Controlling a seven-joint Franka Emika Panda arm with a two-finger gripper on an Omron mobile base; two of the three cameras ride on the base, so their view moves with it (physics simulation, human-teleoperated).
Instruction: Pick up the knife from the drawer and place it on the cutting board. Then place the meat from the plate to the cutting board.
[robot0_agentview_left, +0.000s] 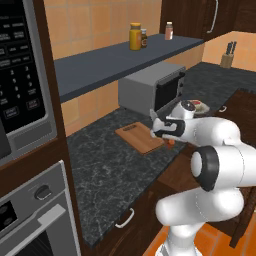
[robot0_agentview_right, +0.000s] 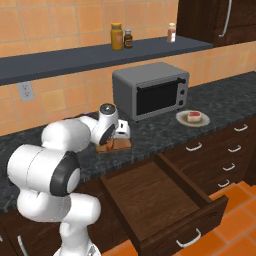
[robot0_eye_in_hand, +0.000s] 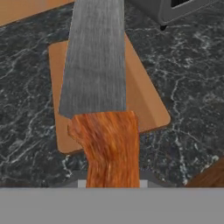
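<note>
Gripper (robot0_agentview_left: 161, 131) first, from the left base view: it is clamped on one knife (robot0_agentview_left: 171, 142), whose orange-brown handle end peeks out just below the hand. One cutting board (robot0_agentview_left: 140, 138) lies on the dark counter (robot0_agentview_left: 105, 170) right under and beside the hand, its slot handle at the end away from the gripper. Beyond the hand sits one plate (robot0_agentview_left: 200, 106), mostly hidden by the arm. One toaster oven (robot0_agentview_left: 152, 87) stands behind the board. Three jars (robot0_agentview_left: 135, 36) stand on the shelf further back, and one knife block (robot0_agentview_left: 228, 57) in the far corner.

From the right base view, the gripper (robot0_agentview_right: 119, 139) hangs over the cutting board (robot0_agentview_right: 111, 146), of which a small brown patch shows beneath it. One drawer (robot0_agentview_right: 165, 210) stands pulled wide open below and in front of the hand, with nothing visible inside. One plate (robot0_agentview_right: 181, 119) sits on the counter well apart to the right of the hand, carrying one piece of meat (robot0_agentview_right: 194, 117).

From the hand view, the knife (robot0_eye_in_hand: 103, 87) runs straight out from the closed jaws, orange-brown handle nearest, grey blade reaching out above the cutting board (robot0_eye_in_hand: 144, 105); I cannot tell whether blade and board touch.
</note>
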